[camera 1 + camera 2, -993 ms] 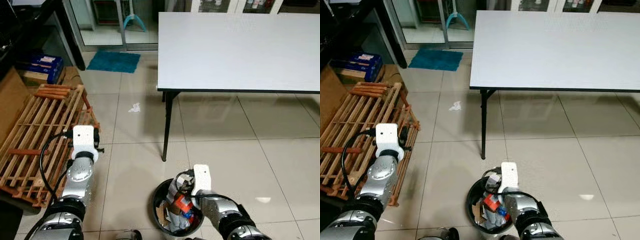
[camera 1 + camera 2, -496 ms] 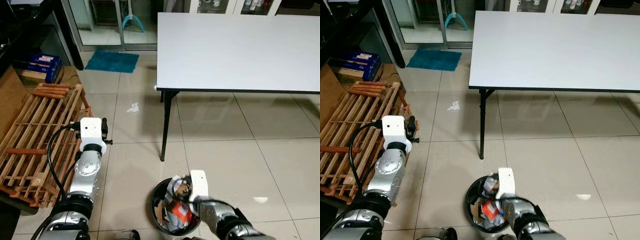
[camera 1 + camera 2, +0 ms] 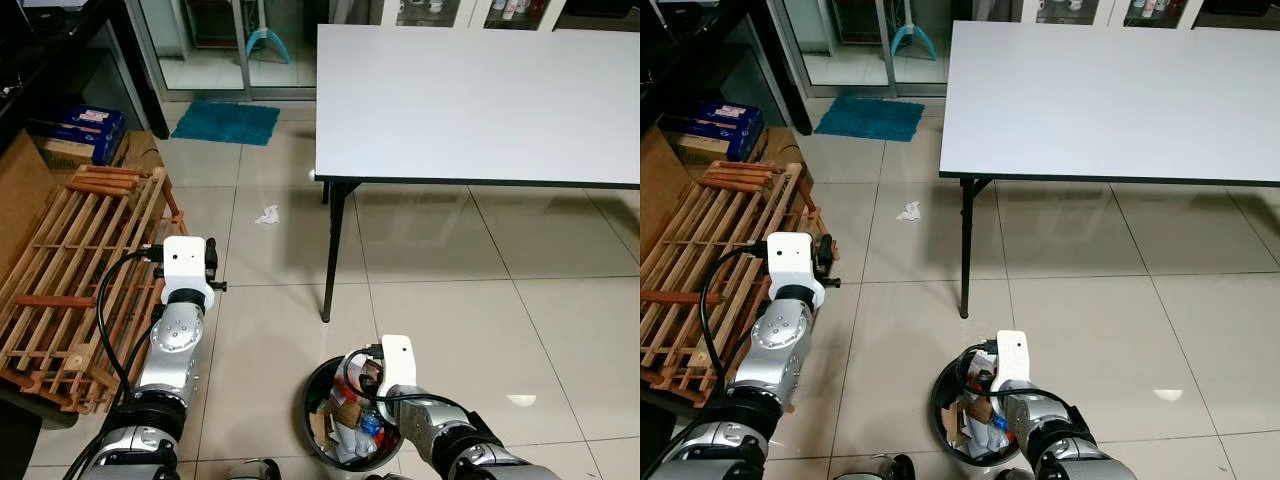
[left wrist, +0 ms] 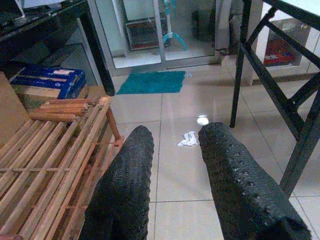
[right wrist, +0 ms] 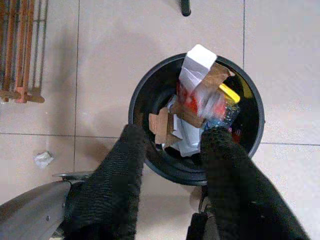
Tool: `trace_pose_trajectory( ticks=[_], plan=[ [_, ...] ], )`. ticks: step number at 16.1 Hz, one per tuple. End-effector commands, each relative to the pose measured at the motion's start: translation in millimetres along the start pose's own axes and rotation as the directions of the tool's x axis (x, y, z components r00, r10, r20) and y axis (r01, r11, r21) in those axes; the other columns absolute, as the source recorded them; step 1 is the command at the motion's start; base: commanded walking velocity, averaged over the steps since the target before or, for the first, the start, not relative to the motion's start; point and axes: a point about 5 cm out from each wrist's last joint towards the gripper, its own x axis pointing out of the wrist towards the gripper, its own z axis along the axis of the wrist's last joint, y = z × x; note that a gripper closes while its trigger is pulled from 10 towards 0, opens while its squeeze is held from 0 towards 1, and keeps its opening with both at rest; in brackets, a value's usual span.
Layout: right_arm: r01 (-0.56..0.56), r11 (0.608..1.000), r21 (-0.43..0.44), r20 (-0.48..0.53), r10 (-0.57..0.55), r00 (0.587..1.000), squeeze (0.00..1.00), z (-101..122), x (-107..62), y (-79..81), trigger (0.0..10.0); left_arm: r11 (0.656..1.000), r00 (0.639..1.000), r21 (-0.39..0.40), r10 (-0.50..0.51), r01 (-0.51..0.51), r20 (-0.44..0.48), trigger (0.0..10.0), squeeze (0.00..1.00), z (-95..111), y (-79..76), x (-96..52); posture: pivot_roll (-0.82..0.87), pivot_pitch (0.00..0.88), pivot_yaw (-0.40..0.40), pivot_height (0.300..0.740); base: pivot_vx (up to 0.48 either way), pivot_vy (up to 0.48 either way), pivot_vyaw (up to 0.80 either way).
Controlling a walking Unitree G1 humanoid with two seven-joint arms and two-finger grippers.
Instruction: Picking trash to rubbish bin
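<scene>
A round black rubbish bin [image 3: 312, 402] stands on the tiled floor at my feet, packed with cardboard, paper and a red-and-white packet [image 5: 200, 95] that looks blurred on top of the heap. My right gripper [image 5: 174, 135] hovers right over the bin's rim [image 5: 137, 100], open, with nothing between its fingers. A crumpled white paper [image 3: 268, 214] lies on the floor to the left of the table leg. My left gripper [image 4: 177, 135] is raised and points toward that paper [image 4: 189, 139] from well short of it, open and empty.
A white table [image 3: 470, 100] on black legs [image 3: 332, 250] stands ahead on the right. A slatted wooden rack [image 3: 80, 260] lies on the left, with a blue box [image 3: 80, 125] behind it and a teal mat [image 3: 228, 122] by the door. A small paper scrap [image 5: 43, 159] lies near my feet.
The red-and-white packet has left my right gripper and dropped into the bin. My left arm has lifted and swung forward.
</scene>
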Motion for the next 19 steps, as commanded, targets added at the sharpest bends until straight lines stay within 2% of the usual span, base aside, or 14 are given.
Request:
trace_pose_trajectory(
  ticks=[1,3,4,5,7,8,10,11,13,14,15,17,18,19],
  plan=[
    [-0.004,1.0,0.012,0.006,0.004,1.0,1.0,1.5,0.0,-0.5,10.0,1.0,1.0,0.008,-0.006,0.006,-0.012,10.0,0.0,-1.3,-1.7,-0.8,0.0,0.091,0.005,0.74,0.0,0.0,0.0],
    [0.007,1.0,-0.001,0.013,-0.007,1.0,1.0,3.6,-0.1,-1.9,10.0,1.0,1.0,0.008,-0.011,0.011,-0.017,10.0,0.0,-1.6,-3.4,-0.5,0.0,0.089,0.007,0.74,0.0,0.0,0.0],
    [0.025,0.999,-0.027,0.035,-0.024,0.999,0.73,8.1,-0.2,-3.4,10.0,1.0,1.0,0.007,-0.016,0.016,-0.019,10.0,0.0,-1.5,-4.3,-0.3,0.0,0.088,0.007,0.74,0.0,0.0,0.0],
    [0.052,0.997,-0.063,0.114,-0.044,0.992,0.0,22.9,-1.2,-5.4,10.0,1.0,0.999,0.005,-0.029,0.029,-0.024,10.0,0.0,-2.3,-5.9,-0.8,0.0,0.088,0.008,0.74,0.0,0.0,0.0],
    [0.065,0.996,-0.066,0.243,-0.047,0.969,0.0,48.4,-4.4,-6.3,10.0,0.999,0.999,0.0,-0.043,0.043,-0.028,10.0,0.0,-3.5,-8.1,-1.7,0.0,0.085,0.01,0.74,0.0,0.0,0.0],
    [0.085,0.994,-0.073,0.347,-0.054,0.936,0.0,68.7,-9.0,-8.3,10.0,0.999,0.999,-0.003,-0.046,0.046,-0.026,10.0,0.0,-3.5,-9.5,-2.3,-0.01,0.083,0.01,0.74,0.0,0.0,0.0],
    [0.103,0.995,-0.012,0.543,-0.08,0.836,0.0,109.6,-24.3,-17.0,10.0,0.998,0.998,-0.01,-0.058,0.058,-0.02,10.0,0.0,-3.0,-14.3,-3.8,-0.01,0.077,0.008,0.74,0.0,0.0,0.0],
    [0.118,0.993,0.017,0.612,-0.104,0.784,0.0,123.1,-32.6,-23.4,10.0,0.998,0.998,-0.013,-0.065,0.065,-0.014,10.0,0.0,-2.5,-16.9,-5.4,-0.01,0.075,0.009,0.74,0.0,0.0,0.0],
    [0.134,0.989,0.059,0.715,-0.136,0.686,0.0,136.4,-48.2,-33.0,10.0,0.997,0.997,-0.014,-0.071,0.072,0.005,10.0,0.0,-1.1,-20.0,-9.2,-0.02,0.068,0.006,0.74,0.0,0.0,0.0],
    [0.143,0.987,0.075,0.776,-0.148,0.613,0.0,142.0,-60.5,-37.9,10.0,0.997,0.996,-0.005,-0.08,0.08,0.031,10.0,0.0,2.0,-22.1,-11.9,-0.02,0.068,0.008,0.74,0.0,0.0,0.0],
    [0.154,0.985,0.083,0.803,-0.157,0.575,0.0,144.4,-67.4,-40.4,10.0,0.996,0.995,-0.001,-0.084,0.084,0.046,10.0,0.0,4.3,-23.7,-13.2,-0.02,0.063,0.007,0.74,0.0,0.0,0.0],
    [0.188,0.977,0.102,0.875,-0.178,0.451,0.0,151.6,-92.1,-45.9,10.0,0.996,0.99,-0.006,-0.092,0.093,0.104,10.0,0.0,14.2,-30.2,-16.8,-0.03,0.052,0.013,0.74,0.0,0.0,0.0],
    [0.197,0.974,0.11,0.894,-0.184,0.409,0.0,153.4,-101.6,-45.7,10.0,0.996,0.988,-0.021,-0.086,0.09,0.126,10.0,0.0,18.5,-32.6,-18.0,-0.03,0.049,0.014,0.74,0.0,0.0,0.0],
    [0.194,0.975,0.108,0.901,-0.179,0.396,0.0,153.0,-106.0,-43.4,10.0,0.996,0.988,-0.028,-0.084,0.088,0.131,10.0,0.0,19.9,-33.5,-19.0,-0.03,0.042,0.014,0.74,0.0,0.0,0.0]
  ],
)
